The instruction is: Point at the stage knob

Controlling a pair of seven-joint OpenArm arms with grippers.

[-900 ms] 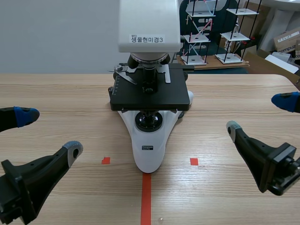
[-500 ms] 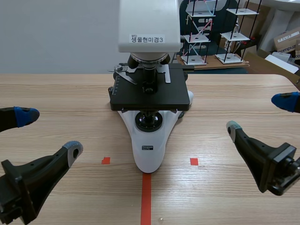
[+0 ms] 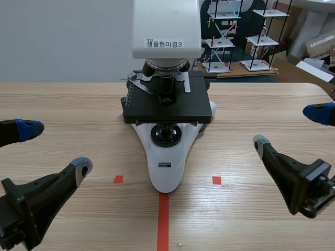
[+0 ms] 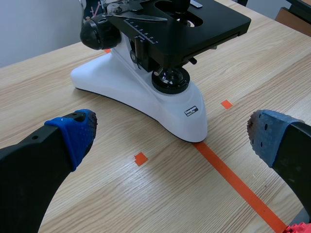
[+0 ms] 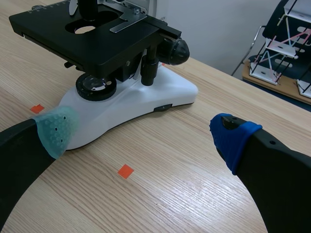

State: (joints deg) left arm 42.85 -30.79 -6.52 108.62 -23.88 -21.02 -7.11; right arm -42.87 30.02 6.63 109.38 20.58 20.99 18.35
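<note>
Stage knob point(image 5: 148, 68): a black stem hanging upright under the right side of the stage point(image 5: 82, 36) of the microscope point(image 3: 166, 157), just beside the larger round focus knob point(image 5: 175, 51). You see it best in the right wrist view, ahead of that gripper and well apart from it.

Change: against both earlier scene frames nothing has shifted. The arms and the microscope lie exactly as they did.

Grippers: your left gripper point(image 3: 55, 148) is spread wide with nothing between its fingers, low at the near left of the table point(image 3: 63, 99). Your right gripper point(image 3: 288, 127) is likewise spread wide and holds nothing, at the near right, roughly level with the microscope's base.

Room: bare wood lies between each gripper and the white base. The stage overhangs the knob from above. The table's right corner falls away just beyond your right gripper. A red tape line point(image 3: 163, 219) runs from the base toward you.

Writing: a white label point(image 3: 164, 44) on the microscope's head reads "생물현미경3". A small dark plate point(image 3: 165, 164) on the base carries lettering too small to read. A cardboard box point(image 3: 320, 44) behind the table shows the letters "compu".
</note>
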